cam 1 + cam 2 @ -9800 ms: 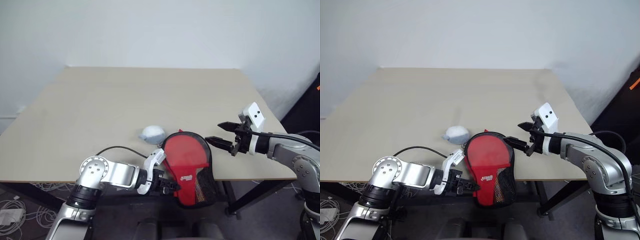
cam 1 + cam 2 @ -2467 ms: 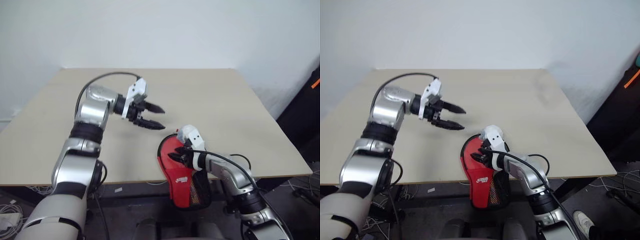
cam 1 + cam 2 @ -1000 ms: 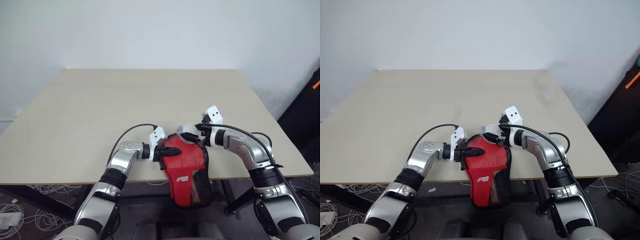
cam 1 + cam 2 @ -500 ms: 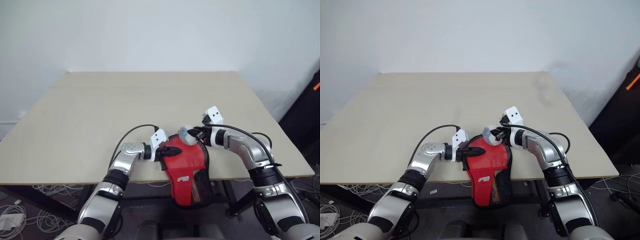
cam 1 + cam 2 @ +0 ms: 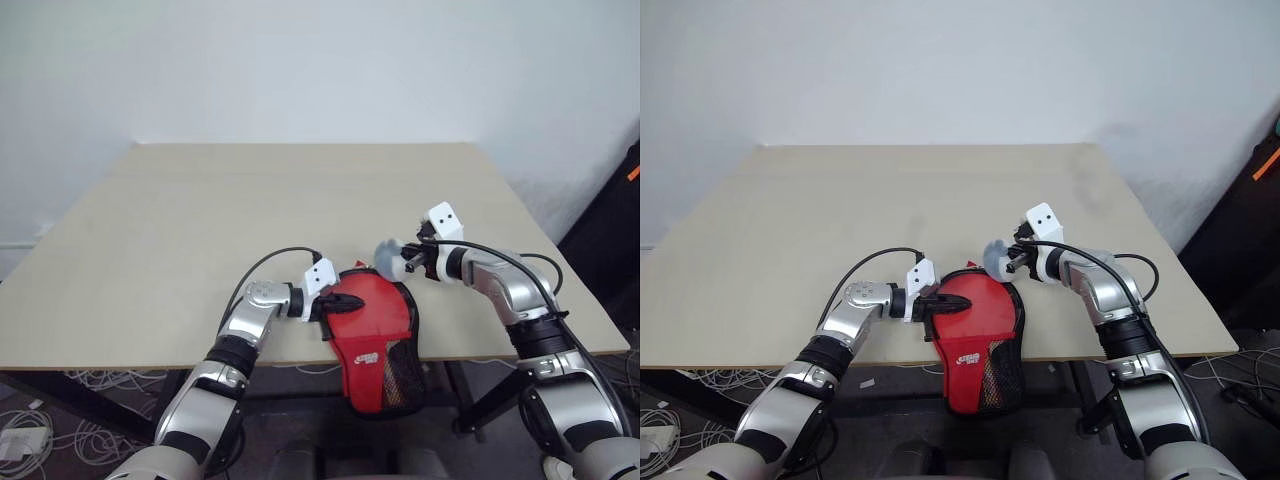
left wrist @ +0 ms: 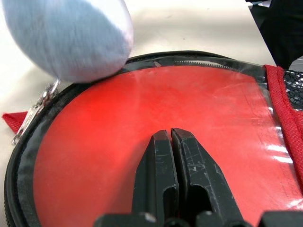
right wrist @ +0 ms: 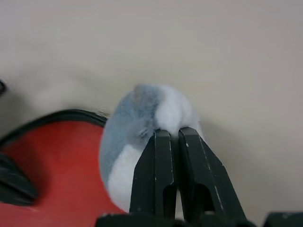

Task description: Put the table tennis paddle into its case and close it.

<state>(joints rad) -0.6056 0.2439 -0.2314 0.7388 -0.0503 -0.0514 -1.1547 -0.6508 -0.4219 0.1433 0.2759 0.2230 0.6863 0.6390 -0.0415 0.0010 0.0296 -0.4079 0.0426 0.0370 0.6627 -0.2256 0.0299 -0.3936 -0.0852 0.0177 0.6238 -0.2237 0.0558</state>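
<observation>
The case is lying at the near edge of the surface, its narrow end hanging over. Through its clear panel I am seeing the red blade of the table tennis paddle, so the paddle is already inside. The zip along the rim looks partly undone near its puller, so I judge that closing is what remains. My left hand is resting on the panel with fingers pressed together, gripping nothing. My right hand is pinching a soft whitish ball, holding it just past the case's far edge.
</observation>
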